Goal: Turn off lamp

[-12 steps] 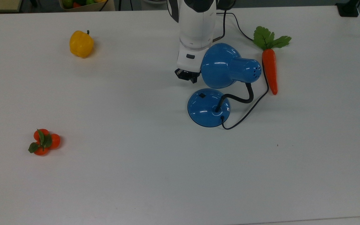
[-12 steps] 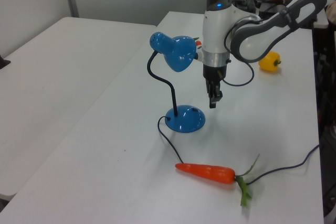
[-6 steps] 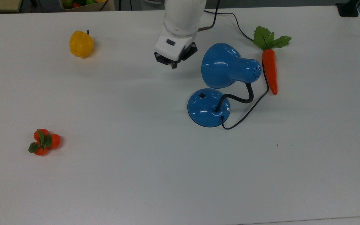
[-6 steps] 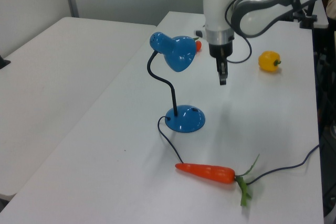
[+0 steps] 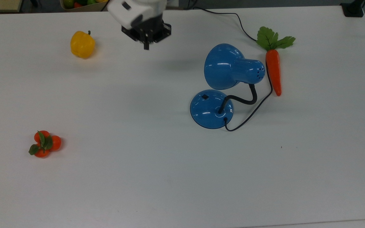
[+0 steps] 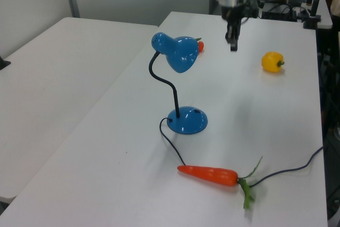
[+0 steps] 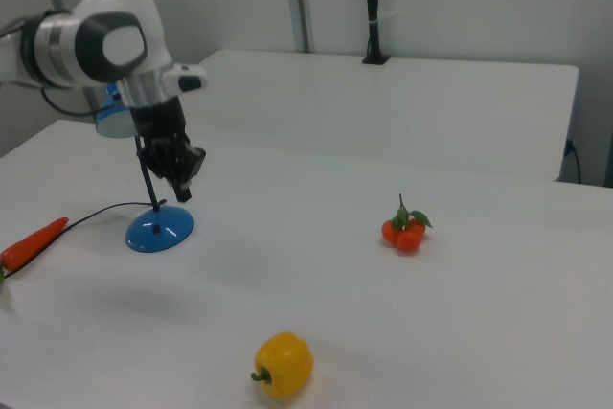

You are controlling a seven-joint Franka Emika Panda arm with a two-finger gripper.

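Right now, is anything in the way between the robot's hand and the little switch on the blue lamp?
Nothing visible is. The hand hangs above bare table, and the switch on the lamp base faces open table toward it. The yellow pepper sits off to the side.

The lamp (image 5: 227, 68) was glossy blue — shade and domed base alike — with a black neck, black cord and a small black switch on the base. Beside the shade lay an orange carrot (image 5: 273, 72) with green leaves. Well apart from the lamp sat a yellow pepper (image 5: 82, 44) and red-orange tomatoes (image 5: 44, 144) with green leaves — all on a white table (image 5: 138, 177).
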